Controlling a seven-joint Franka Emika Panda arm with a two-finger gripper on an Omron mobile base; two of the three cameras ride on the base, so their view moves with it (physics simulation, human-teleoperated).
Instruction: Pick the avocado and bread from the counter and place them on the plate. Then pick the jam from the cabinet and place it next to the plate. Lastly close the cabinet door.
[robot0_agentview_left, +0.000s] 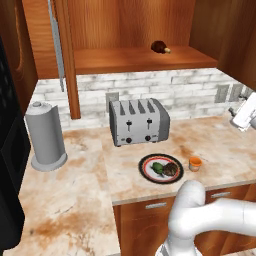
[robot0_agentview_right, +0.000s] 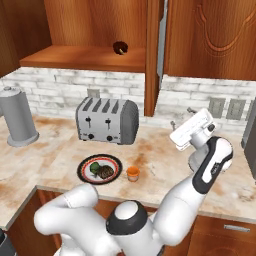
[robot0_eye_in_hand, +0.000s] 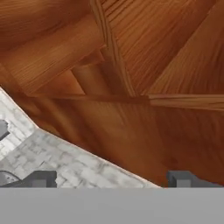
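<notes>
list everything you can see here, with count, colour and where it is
round black-rimmed plate: 1, black rim, red ring, white centre; front of counter, before the toaster
glossy green avocado: 1, green; on the plate
lumpy brown bread: 1, dark brown; on the plate, beside the avocado
small orange jam jar: 1, orange; on counter, right of plate, apart from it
four-slot toaster: 1, silver grey; by the brick wall
paper towel holder: 1, grey; counter's left
dark round thing with tan tip: 1, brown; cabinet shelf
wooden wall cabinet: 1, reddish brown; door open
marble-look counter: 1, beige, rusty stains
gripper: 1, white; raised right of toaster, open, empty
</notes>
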